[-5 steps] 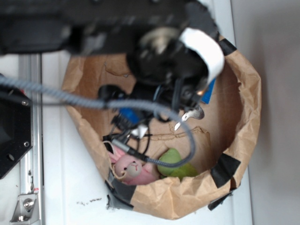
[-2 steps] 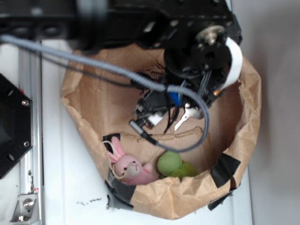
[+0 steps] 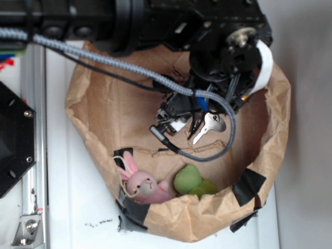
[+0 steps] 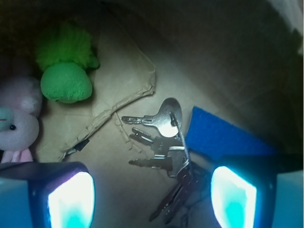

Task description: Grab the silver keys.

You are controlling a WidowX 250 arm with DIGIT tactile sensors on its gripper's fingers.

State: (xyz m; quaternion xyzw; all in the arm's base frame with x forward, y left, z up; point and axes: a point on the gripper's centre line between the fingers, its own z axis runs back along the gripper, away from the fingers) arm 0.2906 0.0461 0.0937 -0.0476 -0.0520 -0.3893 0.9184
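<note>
1. Brown paper bag (image 3: 104,119), rim rolled down and patched with black tape, sits on a white counter (image 3: 72,207); everything else lies inside it.
2. Silver keys (image 4: 164,137) lie on the bag floor toward the right wall, fanned out on 1 ring. Biggest key has a rounded head (image 3: 210,124) and shows clearly in the exterior view.
3. Blue block (image 4: 218,137) lies just beside the keys on their right in the wrist view, touching or nearly so; cannot tell which.
4. Hand (image 4: 152,197) is released: 2 fingers spread wide, 1 at each lower corner of the wrist view, pads (image 4: 71,202) lit cyan. Keys sit between them, closer to the right one, nothing gripped.
5. In the exterior view the arm covers the bag's upper right; hand itself mostly hidden.
6. Pink bunny toy (image 3: 142,187) sits against the near rim.
7. Green plush (image 3: 189,181) just beside the bunny, well apart from the keys.
</note>
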